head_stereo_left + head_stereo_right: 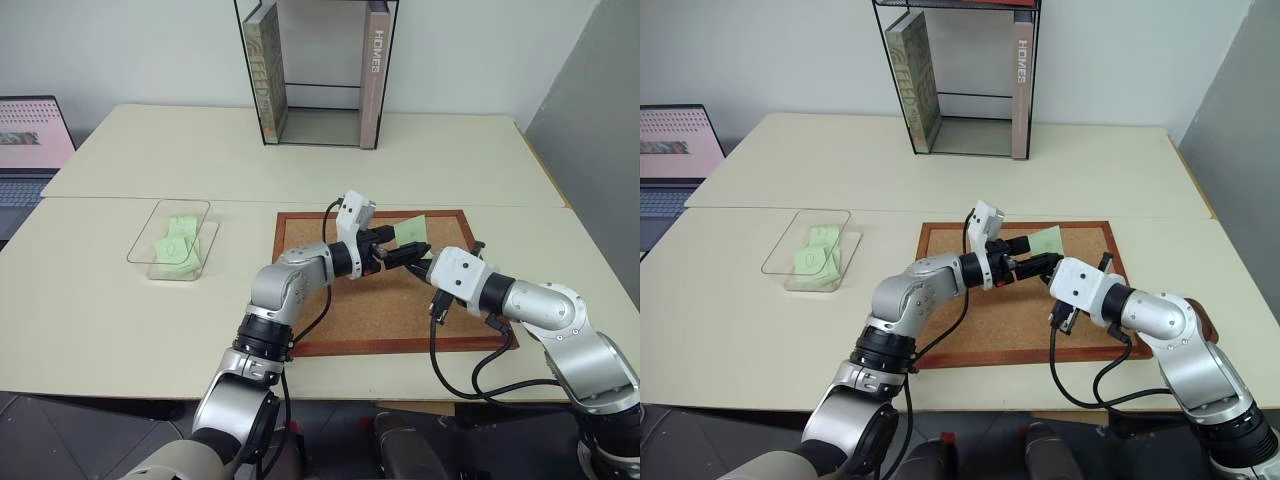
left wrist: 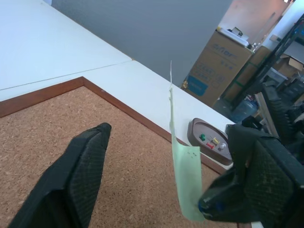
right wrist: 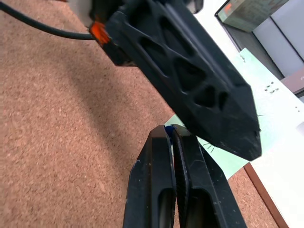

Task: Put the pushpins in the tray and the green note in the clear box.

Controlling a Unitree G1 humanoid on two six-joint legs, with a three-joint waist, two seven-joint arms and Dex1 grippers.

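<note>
Over the cork board (image 1: 400,310) I found both arms meeting near its far edge. The right gripper (image 3: 170,135) had its two fingers pressed fully together, and their tips pinched the lower corner of the green note (image 2: 186,183); a small blue head, seemingly one of the pushpins, showed between the tips in the right wrist view, though I could not confirm it as a pin. The note stood on edge above the cork, held up from that one corner, with its upper part toward the board's far frame.

The left gripper (image 2: 156,166) was spread wide, one finger (image 2: 78,168) on each side of the standing note, neither finger touching the paper as far as I could see. It pointed across the board toward the right gripper, the two tips nearly meeting.

The tray (image 2: 209,142) lay on the table just beyond the board's right edge. In it I counted several pushpins (image 2: 212,141), with green, yellow, red and pale heads.

The clear box (image 1: 172,240) sat on the table well to the left of the board, apart from both grippers. It contained other green slips (image 1: 178,250). A black wire stand (image 1: 318,70) with books stood at the far side of the table, and a laptop (image 1: 30,150) sat at the far left.
</note>
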